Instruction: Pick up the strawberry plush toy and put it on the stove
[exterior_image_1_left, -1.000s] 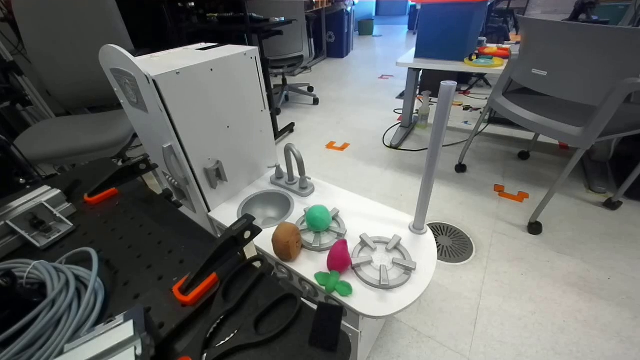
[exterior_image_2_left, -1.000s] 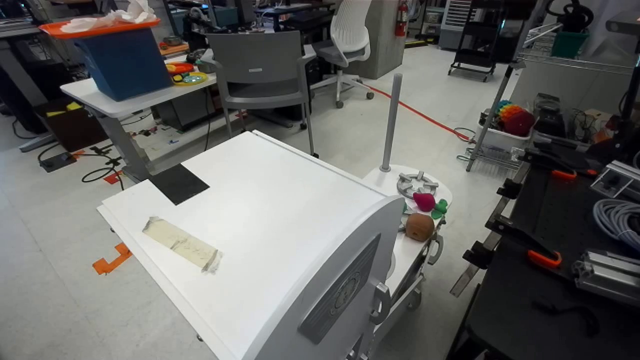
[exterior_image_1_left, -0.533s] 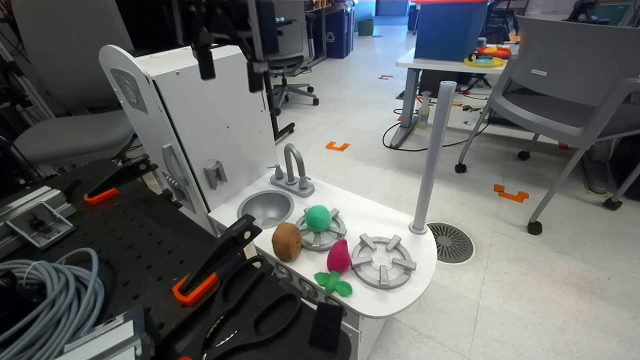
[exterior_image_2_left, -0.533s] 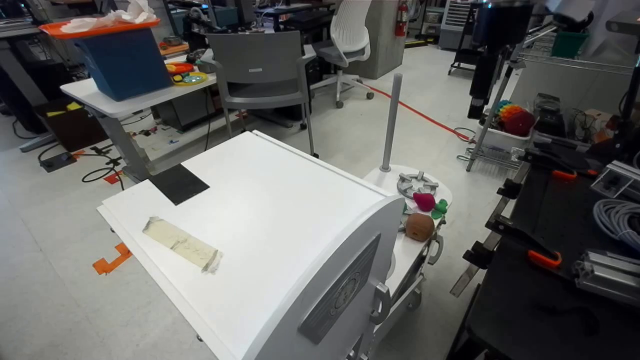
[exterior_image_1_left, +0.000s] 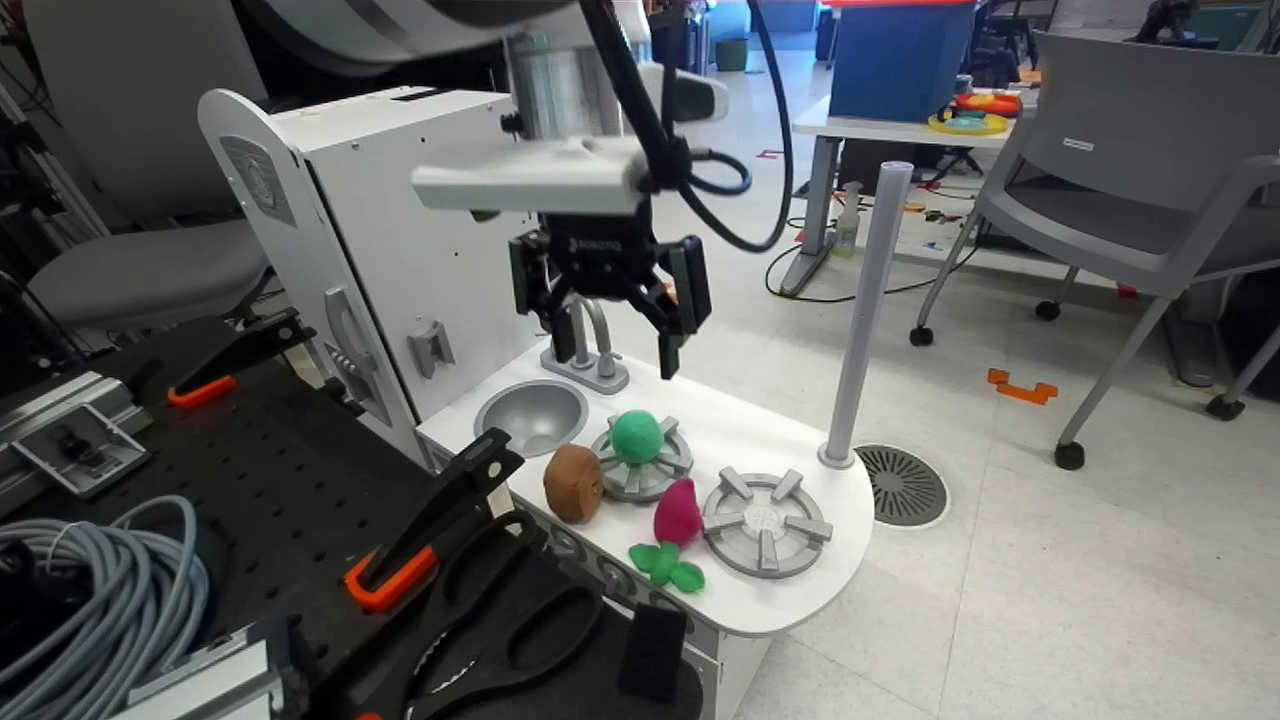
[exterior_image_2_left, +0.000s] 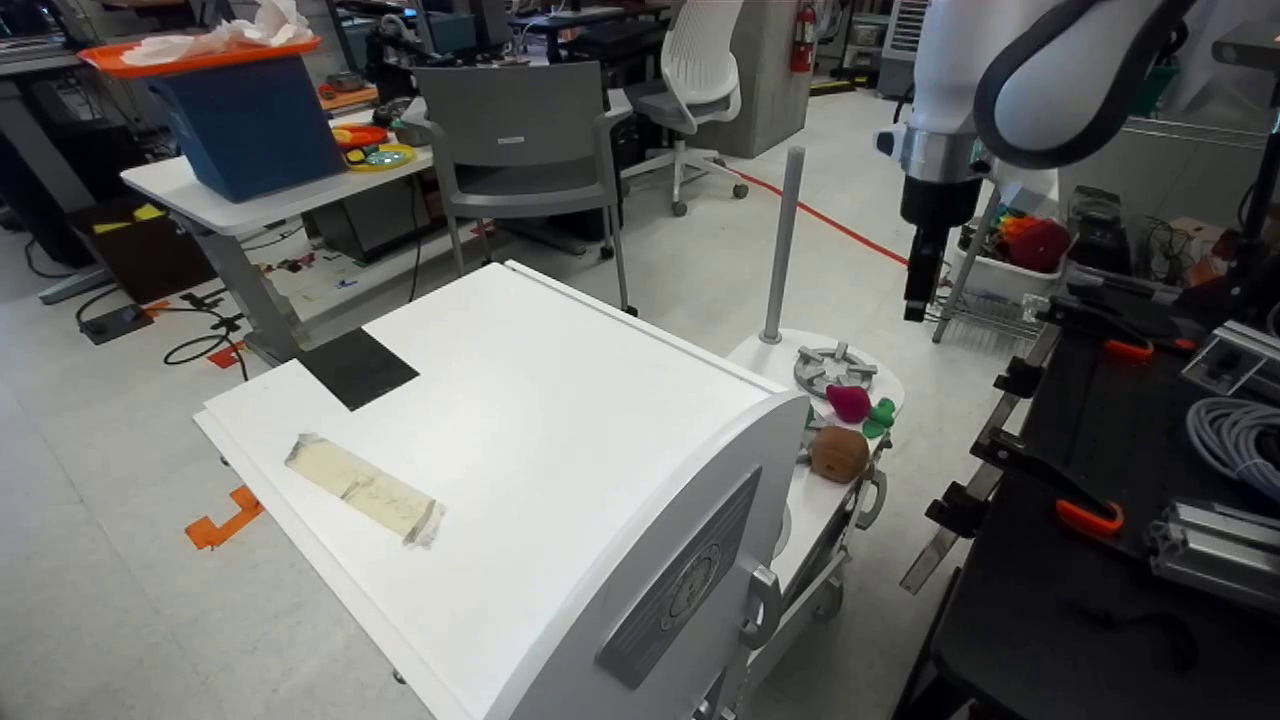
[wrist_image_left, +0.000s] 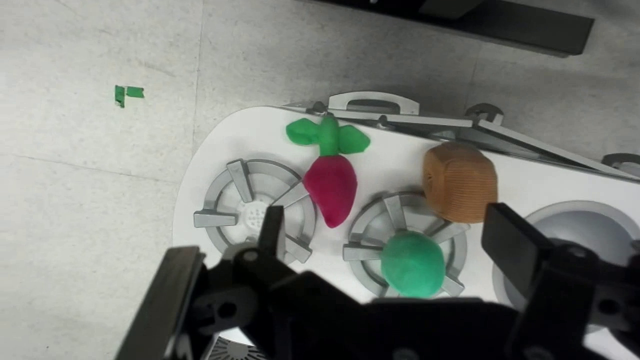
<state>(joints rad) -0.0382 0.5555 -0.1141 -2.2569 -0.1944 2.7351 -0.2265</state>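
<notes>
the gripper (exterior_image_1_left: 617, 352) comes down into view above the counter (exterior_image_1_left: 730, 440), fingers apart; the reach seems begun; the strawberry plush toy (wrist_image_left: 331, 187) lies ungrasped by the knobbed edge, beside the bare stove (exterior_image_1_left: 767, 548) near the rounded corner.

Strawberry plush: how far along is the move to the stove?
Done: the tool hangs open above the counter, in rough position. In hand: nothing gripped; the strawberry plush lies beside the stove burner that has no green ball on it, contact unclear. Left: probably descend, grip, lift, then set it on a burner.
</notes>
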